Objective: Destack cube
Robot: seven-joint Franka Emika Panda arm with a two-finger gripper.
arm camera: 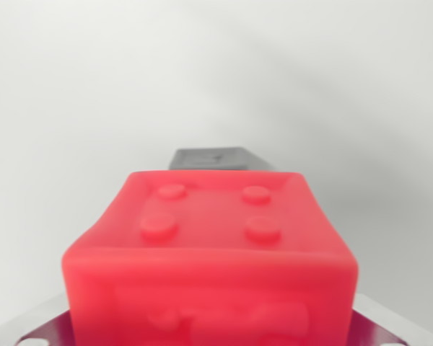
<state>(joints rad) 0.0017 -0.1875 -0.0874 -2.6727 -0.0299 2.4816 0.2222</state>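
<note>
Red studded cube [213,252] close up, grey block [215,158] behind

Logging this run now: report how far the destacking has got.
Done: nothing I can confirm. In hand: the red cube fills the wrist view, a grey block just behind it; whether the gripper holds it cannot be told. Left: separation from the grey block is unconfirmed.

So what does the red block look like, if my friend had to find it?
Look at the plain white surface that fills most of the wrist view. Low in the middle sits the red cube, right up close. It has four round studs on top, and it is the only bright thing, unlike the small dark grey piece peeking out behind it.
</note>
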